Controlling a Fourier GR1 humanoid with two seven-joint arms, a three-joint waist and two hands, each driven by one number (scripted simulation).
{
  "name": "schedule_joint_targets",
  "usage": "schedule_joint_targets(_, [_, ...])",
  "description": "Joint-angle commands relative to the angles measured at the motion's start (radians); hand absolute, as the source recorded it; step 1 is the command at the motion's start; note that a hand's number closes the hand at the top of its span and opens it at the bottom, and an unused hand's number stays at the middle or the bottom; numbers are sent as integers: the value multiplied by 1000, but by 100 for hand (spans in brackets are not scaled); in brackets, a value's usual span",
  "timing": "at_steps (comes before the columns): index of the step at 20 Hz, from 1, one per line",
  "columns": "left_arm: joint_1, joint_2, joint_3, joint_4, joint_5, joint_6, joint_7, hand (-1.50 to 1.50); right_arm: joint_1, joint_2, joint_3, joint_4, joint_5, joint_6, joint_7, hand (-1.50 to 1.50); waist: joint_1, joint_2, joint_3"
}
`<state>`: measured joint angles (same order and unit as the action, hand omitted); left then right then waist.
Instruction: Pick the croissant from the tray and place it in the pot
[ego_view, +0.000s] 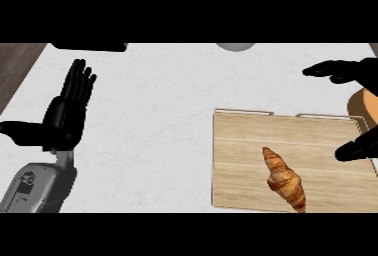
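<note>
the croissant (285, 178) lies on the wooden tray (244, 150); the left hand (68, 107) rests spread at the left; the right hand (354, 75), far right, maybe spread.

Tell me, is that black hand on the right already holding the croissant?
No, the croissant lies untouched on the wooden tray, while the right hand hovers apart from it near the tray's far corner.

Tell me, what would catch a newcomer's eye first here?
Likely the croissant, lying on the wooden tray at lower right. Next, the left hand, black, open with fingers up, resting at the left over the white counter. The right hand shows only partly at the right edge, above the tray.
</note>
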<state>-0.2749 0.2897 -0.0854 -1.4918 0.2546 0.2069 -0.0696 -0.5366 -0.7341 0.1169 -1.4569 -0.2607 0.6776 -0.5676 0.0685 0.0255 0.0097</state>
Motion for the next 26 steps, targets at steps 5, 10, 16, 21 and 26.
schedule_joint_targets(5, [-53,12,26,-1,9,21,65,0,-11,-158,138,-61,319,78,-322,-150,-21,-9,-3])
schedule_joint_targets(10, [-31,4,12,-20,2,17,69,0,-13,-213,239,-9,461,-56,-468,-150,-20,-12,-6])
schedule_joint_targets(16, [-26,38,64,9,21,-19,54,0,1,-220,386,42,612,-205,-521,-150,-38,-17,-9])
schedule_joint_targets(21, [-39,43,82,33,19,-28,63,0,-4,-201,465,103,681,-258,-530,-150,-49,-19,-9])
schedule_joint_targets(26, [-20,-2,49,-27,-22,23,81,0,-24,-100,525,127,738,-310,-469,-150,-52,-24,-10])
